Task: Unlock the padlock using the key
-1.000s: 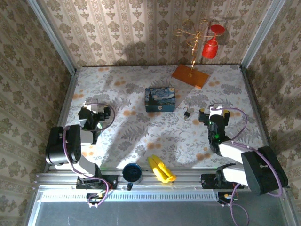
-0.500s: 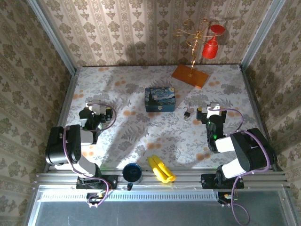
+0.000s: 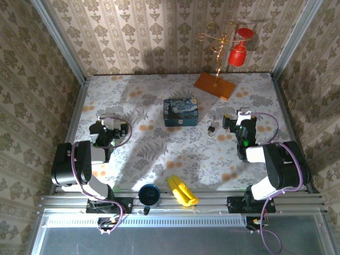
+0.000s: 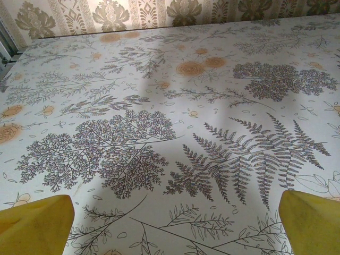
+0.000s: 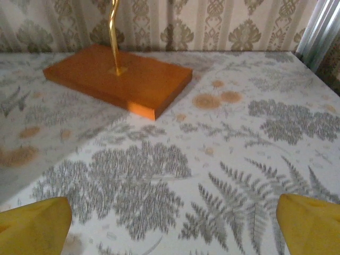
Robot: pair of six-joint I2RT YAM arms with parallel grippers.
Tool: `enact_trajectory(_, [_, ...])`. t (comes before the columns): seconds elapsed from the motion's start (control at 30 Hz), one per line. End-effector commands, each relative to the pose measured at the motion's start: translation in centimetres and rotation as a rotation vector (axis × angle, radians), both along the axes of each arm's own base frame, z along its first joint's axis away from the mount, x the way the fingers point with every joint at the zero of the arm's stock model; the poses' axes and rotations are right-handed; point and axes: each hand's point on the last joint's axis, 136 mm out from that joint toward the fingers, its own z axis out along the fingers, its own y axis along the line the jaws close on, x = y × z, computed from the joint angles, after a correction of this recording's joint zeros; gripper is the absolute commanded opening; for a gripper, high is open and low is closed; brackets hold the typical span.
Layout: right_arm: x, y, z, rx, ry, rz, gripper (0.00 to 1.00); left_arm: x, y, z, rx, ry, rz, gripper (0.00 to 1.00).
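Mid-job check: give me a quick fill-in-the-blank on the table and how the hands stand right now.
1. The left hand and right hand both stand ___, holding nothing.
2. The padlock lies between the blue box and the ___ hand.
3. The gold stand rises from an ___ base.
4. One ___ glass hangs from that stand.
Missing words: open, right, orange, red.

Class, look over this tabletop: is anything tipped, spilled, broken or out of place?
Nothing stands out. The padlock lies loose, a little apart from the blue box, and the orange base sits flat.
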Motion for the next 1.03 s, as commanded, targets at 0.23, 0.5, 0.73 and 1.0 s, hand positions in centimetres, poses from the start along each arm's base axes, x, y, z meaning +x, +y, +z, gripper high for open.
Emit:
enact_trajectory(0.23, [-0.14,0.23,-1.47,0.044,0.067,0.031,1.0,0.41,-0.47,0.96,0.033,-0.031,-0.02,1.0])
enact_trajectory(0.5, [-0.15,0.23,-1.47,0.044,0.068,0.032,1.0,0.35,-0.54,0.95,0.036,-0.033,-0.021,1.0])
enact_trajectory(0.73, [-0.15,0.27,-1.48,0.044,0.068,0.032,1.0,0.31,-0.57,0.91,0.038,-0.033,-0.021,1.0])
enact_trajectory(1.0, [-0.13,0.2,-1.42,0.044,0.066,0.03,1.0,0.42,-0.46,0.94,0.037,-0.03,-0.014,1.0])
